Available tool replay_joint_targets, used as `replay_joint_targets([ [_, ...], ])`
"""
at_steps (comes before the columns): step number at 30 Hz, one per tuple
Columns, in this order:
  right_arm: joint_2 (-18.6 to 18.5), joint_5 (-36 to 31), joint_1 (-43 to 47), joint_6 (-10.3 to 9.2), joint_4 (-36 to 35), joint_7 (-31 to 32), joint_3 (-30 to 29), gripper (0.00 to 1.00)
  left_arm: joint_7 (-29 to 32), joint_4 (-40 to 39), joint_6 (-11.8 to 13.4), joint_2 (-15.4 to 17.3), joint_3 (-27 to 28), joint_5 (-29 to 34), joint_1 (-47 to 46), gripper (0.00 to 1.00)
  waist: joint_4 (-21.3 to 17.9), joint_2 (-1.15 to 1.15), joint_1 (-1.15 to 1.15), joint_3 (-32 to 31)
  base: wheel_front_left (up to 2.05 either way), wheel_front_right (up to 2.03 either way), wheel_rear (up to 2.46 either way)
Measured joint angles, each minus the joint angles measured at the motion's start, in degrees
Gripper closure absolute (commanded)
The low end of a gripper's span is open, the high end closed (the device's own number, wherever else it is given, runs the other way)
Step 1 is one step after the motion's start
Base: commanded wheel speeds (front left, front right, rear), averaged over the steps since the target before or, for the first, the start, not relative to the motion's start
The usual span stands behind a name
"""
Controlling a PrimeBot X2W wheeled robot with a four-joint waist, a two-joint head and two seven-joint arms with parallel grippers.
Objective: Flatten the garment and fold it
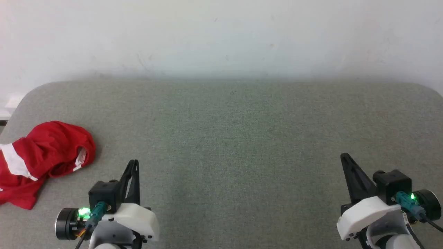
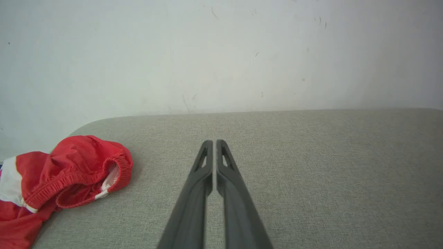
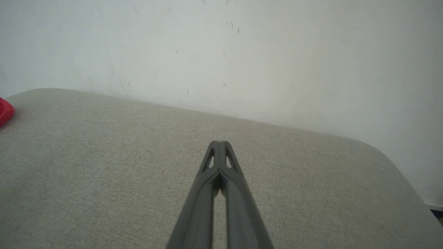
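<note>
A plain white wall [image 1: 221,34] runs along the far side, matte and a bit grubby, with small dark scuffs and scratches scattered over it. In front of it lies the surface [image 1: 235,138], covered in a grey-green woven cloth, with its far left and far right corners rounded off. The light is soft and even, with a faint shadow where the cloth's far edge meets the wall.

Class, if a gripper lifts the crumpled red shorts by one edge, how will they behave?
Probably floppy: the shorts lie in soft folds, so they'd drape. Likely light, as thin fabric. Pushed, they'd probably bunch rather than slide.
</note>
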Motion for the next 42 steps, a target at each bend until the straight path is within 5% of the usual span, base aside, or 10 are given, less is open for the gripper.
replay_joint_targets([
  [42, -0.1, 1.6, 0.1, 0.00, 1.4, -4.1, -6.6, 0.00, -4.1, -0.3, 1.2, 0.0, -1.0, -3.4, 0.5, 0.00, 2.8, 0.00, 0.00, 0.4, 0.00, 0.00, 0.00],
])
